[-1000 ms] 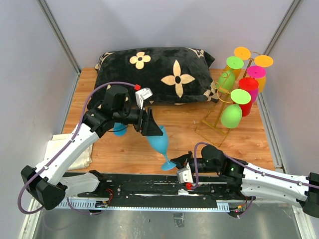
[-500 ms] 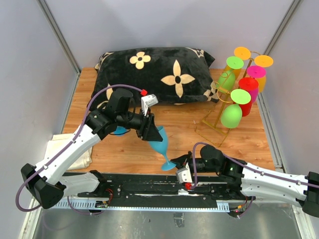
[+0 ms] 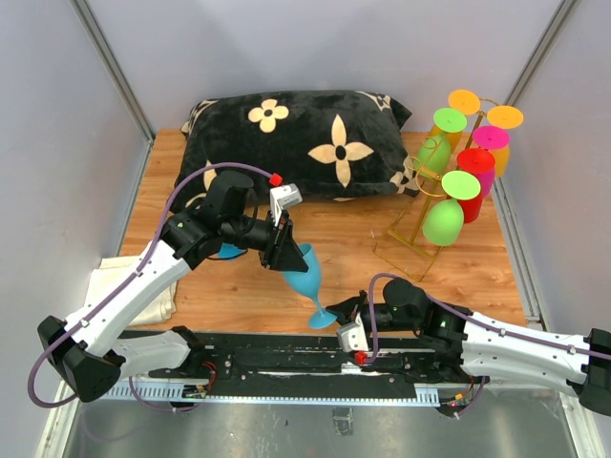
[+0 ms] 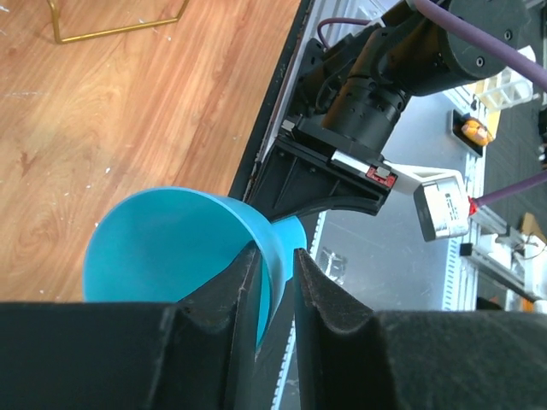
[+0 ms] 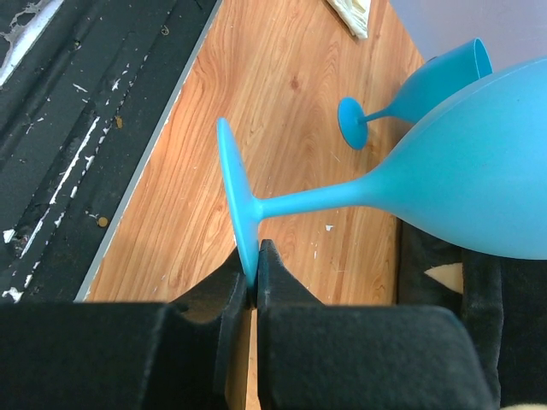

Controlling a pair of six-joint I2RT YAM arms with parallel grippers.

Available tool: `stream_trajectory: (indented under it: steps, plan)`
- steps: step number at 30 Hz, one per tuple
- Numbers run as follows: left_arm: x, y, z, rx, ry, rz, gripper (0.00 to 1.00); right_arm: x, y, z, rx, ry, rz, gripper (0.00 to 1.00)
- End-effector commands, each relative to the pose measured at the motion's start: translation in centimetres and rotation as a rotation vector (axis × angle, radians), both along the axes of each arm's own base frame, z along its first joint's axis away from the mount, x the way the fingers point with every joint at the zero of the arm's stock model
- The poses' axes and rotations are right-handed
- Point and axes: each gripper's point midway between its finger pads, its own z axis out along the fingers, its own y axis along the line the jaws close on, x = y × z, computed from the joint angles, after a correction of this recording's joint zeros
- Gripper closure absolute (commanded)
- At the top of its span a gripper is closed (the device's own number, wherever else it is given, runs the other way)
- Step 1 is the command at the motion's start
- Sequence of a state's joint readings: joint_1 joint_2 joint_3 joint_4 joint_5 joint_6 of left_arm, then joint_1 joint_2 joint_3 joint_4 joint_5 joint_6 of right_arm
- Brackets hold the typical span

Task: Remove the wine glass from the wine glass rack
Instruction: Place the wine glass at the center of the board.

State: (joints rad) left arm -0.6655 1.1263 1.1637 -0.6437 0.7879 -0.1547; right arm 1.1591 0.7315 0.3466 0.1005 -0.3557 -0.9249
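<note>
**Blue glass off the rack, held at the foot**

The blue wine glass [image 3: 304, 277] hangs tilted between your two grippers, well clear of the wine glass rack [image 3: 418, 227], which stands far off to the outer side of your right gripper [image 5: 254, 256]. That gripper is clamped on the thin edge of the glass's round foot, with the stem running away from its tips towards the bowl. Your left gripper [image 4: 276, 256] sits at the other end. Its fingers straddle the bowl wall at the rim, one inside the mouth and one outside, and they are still closing on the wall.

The glass looks matte, opaque and evenly coloured, more like moulded plastic than real glass. Expect it to be light and stiff, and less fragile than it sounds. The bowl is a smooth, tapering curve, so a pinch on its wall may slide towards the rim. The foot is a flat disc, and a grip on its edge gives you little hold against twisting. The slim stem is probably your surest hold.

Green, red, pink and orange glasses hang foot-up on the rack's gold wire arms. A second blue glass [image 5: 427, 81] stands upright on the wooden table [image 3: 363, 277] beyond your right fingertips, near the velvety black flowered pillow [image 3: 305, 134].
</note>
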Motion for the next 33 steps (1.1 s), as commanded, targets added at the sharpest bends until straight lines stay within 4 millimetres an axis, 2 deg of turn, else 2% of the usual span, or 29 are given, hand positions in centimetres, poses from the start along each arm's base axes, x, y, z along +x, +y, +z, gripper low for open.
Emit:
stream_trajectory:
  steps: [1,7,13,20,26,31,33]
  plan:
    - [-2.2,0.0,1.5,-0.052,-0.03,-0.101,0.79,0.2,0.1,0.5,0.006,-0.005,-0.014,0.99]
    - [-2.3,0.1,1.4,-0.05,-0.036,-0.106,0.99,0.3,0.2,0.5,0.004,-0.004,-0.021,0.99]
    - [-2.1,0.4,2.0,-0.061,-0.077,-0.084,1.0,0.6,0.1,0.4,0.001,-0.01,-0.034,0.94]
    - [-1.6,0.5,3.7,-0.093,-0.152,-0.045,1.0,-0.2,-0.4,0.4,-0.004,0.007,-0.011,0.78]
    - [-0.7,0.7,4.0,-0.087,-0.186,0.006,1.0,-0.7,-0.8,2.4,0.08,-0.016,0.006,0.59]
    - [0.3,1.1,4.0,-0.06,-0.207,0.075,1.0,-0.4,-1.2,3.7,0.139,-0.047,-0.018,0.4]
    - [0.8,1.3,4.1,-0.051,-0.217,0.105,1.0,-0.2,-1.3,4.0,0.15,-0.052,-0.029,0.37]
